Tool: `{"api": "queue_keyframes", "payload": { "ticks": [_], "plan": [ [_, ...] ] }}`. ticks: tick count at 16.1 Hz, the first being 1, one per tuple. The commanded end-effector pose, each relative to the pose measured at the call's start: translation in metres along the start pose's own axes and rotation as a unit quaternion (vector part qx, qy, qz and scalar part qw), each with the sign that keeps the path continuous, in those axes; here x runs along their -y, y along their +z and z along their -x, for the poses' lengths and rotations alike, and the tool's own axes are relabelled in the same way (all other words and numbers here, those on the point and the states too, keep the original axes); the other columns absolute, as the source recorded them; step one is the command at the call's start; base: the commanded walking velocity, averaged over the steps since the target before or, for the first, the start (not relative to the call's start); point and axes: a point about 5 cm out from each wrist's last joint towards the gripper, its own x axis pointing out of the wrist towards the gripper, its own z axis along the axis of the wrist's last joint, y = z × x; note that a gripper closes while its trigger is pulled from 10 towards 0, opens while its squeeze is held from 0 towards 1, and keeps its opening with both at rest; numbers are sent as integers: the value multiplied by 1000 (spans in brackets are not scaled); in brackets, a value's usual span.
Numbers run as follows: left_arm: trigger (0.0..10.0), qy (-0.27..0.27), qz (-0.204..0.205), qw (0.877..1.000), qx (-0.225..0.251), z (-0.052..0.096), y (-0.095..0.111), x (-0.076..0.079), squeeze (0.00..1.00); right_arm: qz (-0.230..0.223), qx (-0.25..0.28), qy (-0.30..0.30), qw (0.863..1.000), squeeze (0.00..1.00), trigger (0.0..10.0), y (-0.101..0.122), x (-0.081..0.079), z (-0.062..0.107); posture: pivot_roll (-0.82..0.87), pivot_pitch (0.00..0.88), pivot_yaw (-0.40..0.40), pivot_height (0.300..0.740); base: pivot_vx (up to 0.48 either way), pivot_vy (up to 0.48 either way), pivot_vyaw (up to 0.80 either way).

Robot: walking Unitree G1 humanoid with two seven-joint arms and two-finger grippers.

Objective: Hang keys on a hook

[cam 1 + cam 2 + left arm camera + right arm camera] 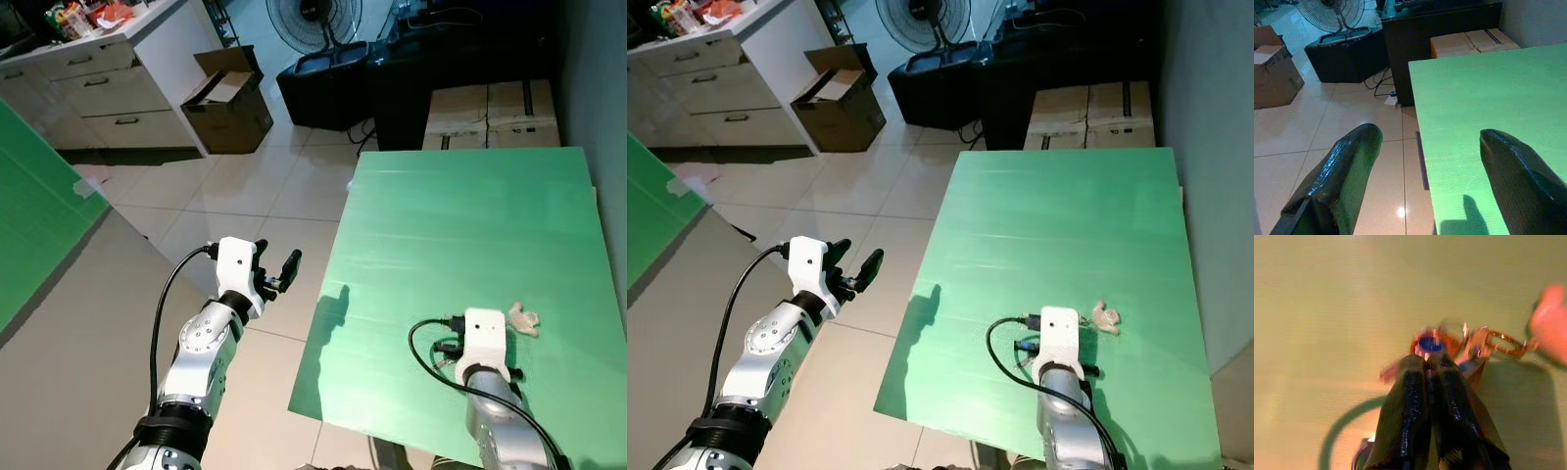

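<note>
Keys [1449, 345]: a small bunch on a ring with a blue middle and a gold chain link. They lie on the green counter [460, 245], near its front right part.
Tag [522, 319]: a pale, pinkish charm at the end of the chain, lying on the counter just past the right wrist.
Right gripper [1431, 363]: down at the counter, its two black fingers pressed together and pinching the key ring.
Left gripper [1425, 147]: held up over the tile floor [245, 186], beside the counter's left edge. Its fingers are spread wide apart and hold nothing.
Behind the counter: a dark cabinet, cardboard boxes [493, 114] and a standing fan [315, 20].
Far left: white drawers [93, 93] and an open cardboard box [227, 103] on the floor.
</note>
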Motion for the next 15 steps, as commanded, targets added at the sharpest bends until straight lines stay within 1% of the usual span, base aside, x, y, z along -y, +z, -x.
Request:
{"api": "queue_keyframes", "payload": {
  "ticks": [1, 3, 5, 7, 10, 13, 14, 15],
  "plan": [
    [10000, 16, -6, 1000, -3, 3, -1, -8, 0, 10, 46, 8, 999, 0, 0, 26, -10, 2, -293, 50, 325, 740, 0, 0, 0],
    [10000, 16, -5, 1000, -2, 3, -1, -8, 0, 18, 69, 7, 997, 0, 0, 38, -10, 3, -297, 49, 325, 740, 0, 0, 0],
    [10000, 16, -3, 1000, -2, 2, -1, -6, 0, 29, 115, 3, 993, 0, 0, 64, -8, 4, -302, 46, 325, 740, 0, 0, 0],
    [10000, 15, -2, 1000, -1, 1, -1, -5, 0, 31, 139, 0, 990, 0, 0, 80, -6, 5, -303, 46, 325, 740, 0, 0, 0],
    [10000, 14, -1, 1000, -1, 0, -1, -3, 0, 28, 143, -1, 989, 0, 0, 85, -6, 7, -303, 42, 321, 740, 0, 0, 0],
    [10000, 14, 2, 1000, -1, -2, -2, -2, 0, 29, 175, 5, 984, 0, 0, 109, -7, 9, -311, 32, 312, 740, 0, 0, 0],
    [10000, 16, 6, 1000, 1, -4, -2, 1, 0, 35, 184, 6, 982, 0, 0, 116, -6, 8, -319, 14, 297, 740, 0, 0, 0],
    [10000, 17, 8, 1000, 3, -5, -2, 2, 0, 38, 188, 7, 981, 0, 0, 119, -5, 7, -319, 14, 297, 740, 0, 0, 0]
  ]
}}
